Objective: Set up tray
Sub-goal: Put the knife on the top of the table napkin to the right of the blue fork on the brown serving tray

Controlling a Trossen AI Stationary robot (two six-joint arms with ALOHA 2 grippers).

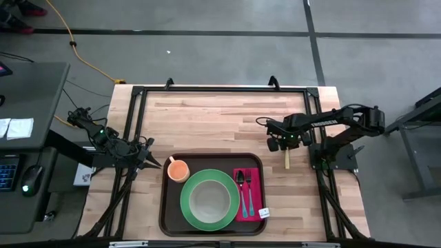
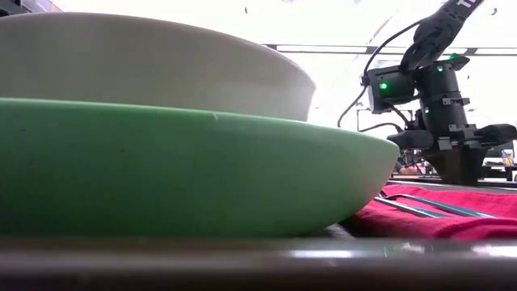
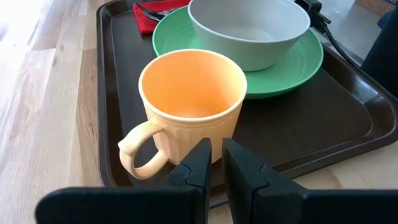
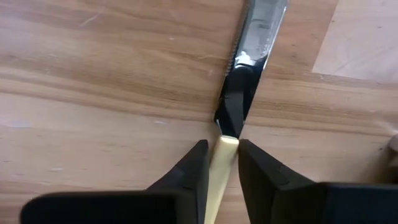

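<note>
A robotics lab or workshop: the butcher-block table (image 1: 227, 114) stands on a grey concrete floor (image 1: 207, 55) marked with dark lines. Left of the table sits a desk with keyboard (image 1: 8, 172) and mouse (image 1: 29, 180); behind it trails a yellow cable (image 1: 76, 49).

high: overhead | low: rim-level, near plate (image 2: 186, 174) | wrists: close

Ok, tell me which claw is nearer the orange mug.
Left. The left claw sits just outside the tray beside the orange mug; the right claw is across the table at a knife.
</note>
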